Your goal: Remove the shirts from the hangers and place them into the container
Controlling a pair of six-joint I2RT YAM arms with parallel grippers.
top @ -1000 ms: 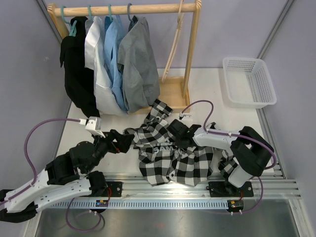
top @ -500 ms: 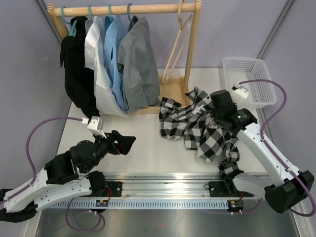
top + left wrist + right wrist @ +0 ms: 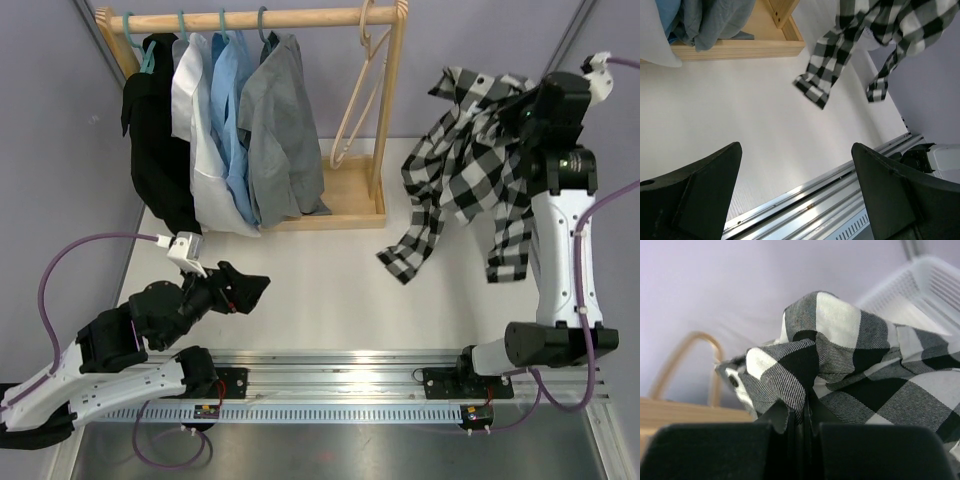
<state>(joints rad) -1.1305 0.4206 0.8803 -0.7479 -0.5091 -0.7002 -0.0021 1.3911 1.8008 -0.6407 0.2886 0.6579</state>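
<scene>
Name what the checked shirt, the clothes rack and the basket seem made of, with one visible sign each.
Checked shirt: soft woven cloth, matte; it hangs in limp folds. Clothes rack: apparently bare pale wood; warm tan, squared posts. Basket: probably white plastic, smooth; moulded lattice wall.

My white worktop [image 3: 330, 290] sits between lavender walls [image 3: 470, 50]; a wooden clothes rack [image 3: 300, 17] stands at its far edge, a metal rail [image 3: 350, 368] along its near edge.

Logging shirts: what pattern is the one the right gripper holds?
Black-and-white checks; shirt clearest in top external view.
</scene>
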